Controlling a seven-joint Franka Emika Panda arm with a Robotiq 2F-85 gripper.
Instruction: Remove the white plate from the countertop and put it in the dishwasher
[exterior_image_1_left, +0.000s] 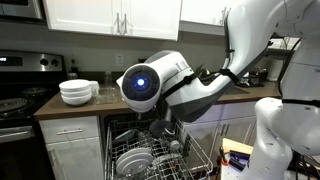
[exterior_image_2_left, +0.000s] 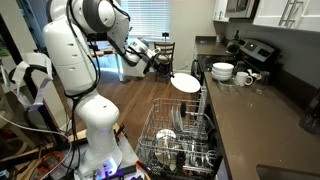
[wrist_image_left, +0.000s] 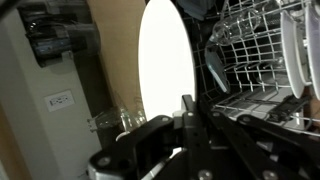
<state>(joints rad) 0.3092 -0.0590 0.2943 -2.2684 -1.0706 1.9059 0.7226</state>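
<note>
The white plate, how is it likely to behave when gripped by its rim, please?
Probably rigid: the white plate looks flat though the gripper pinches only its rim. Its smooth surface may slip. Likely brittle, so knocking the wire rack seems risky.

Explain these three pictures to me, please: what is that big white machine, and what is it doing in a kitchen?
It is a single robot arm. Two pictures come from cameras standing in the room. The third looks out from the arm's own wrist, so you see its fingers close up. Its gripper, a two-fingered clamp, is shut on the white plate and holds it at a tilt just above the pulled-out dishwasher rack. A stack of white bowls sits on the dark countertop.
</note>
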